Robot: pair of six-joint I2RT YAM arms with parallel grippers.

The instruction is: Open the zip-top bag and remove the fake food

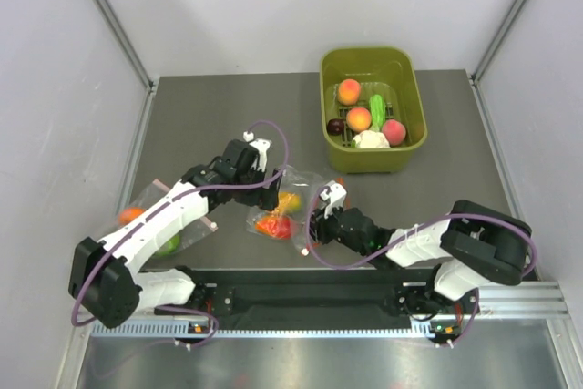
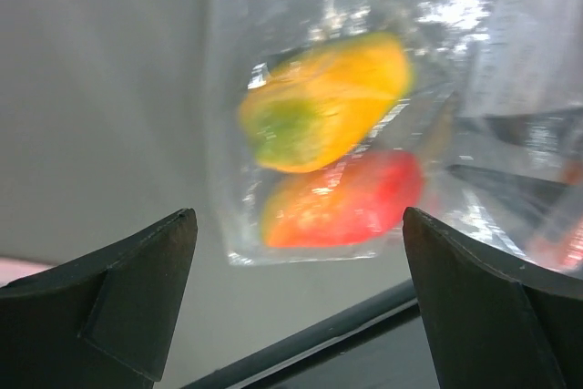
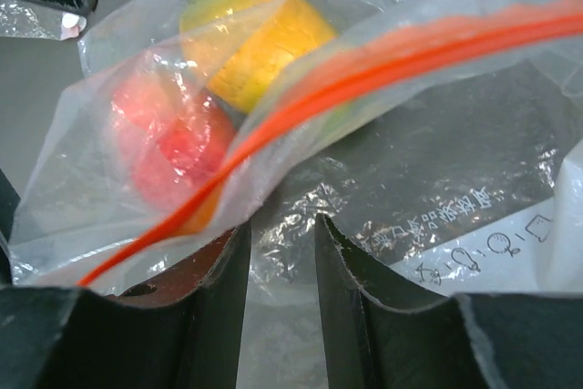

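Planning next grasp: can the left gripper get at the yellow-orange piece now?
Likely not: the yellow-orange piece lies inside the zip-top bag, clear plastic walling it off from the open left gripper.

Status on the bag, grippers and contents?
Left gripper open, short of zip-top bag. Right gripper part open near the strip. Yellow-orange piece, red piece inside. No obstruction seen.

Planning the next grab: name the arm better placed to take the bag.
Probably the left end effector: open, facing the zip-top bag; the right end effector is only part open, near the strip.
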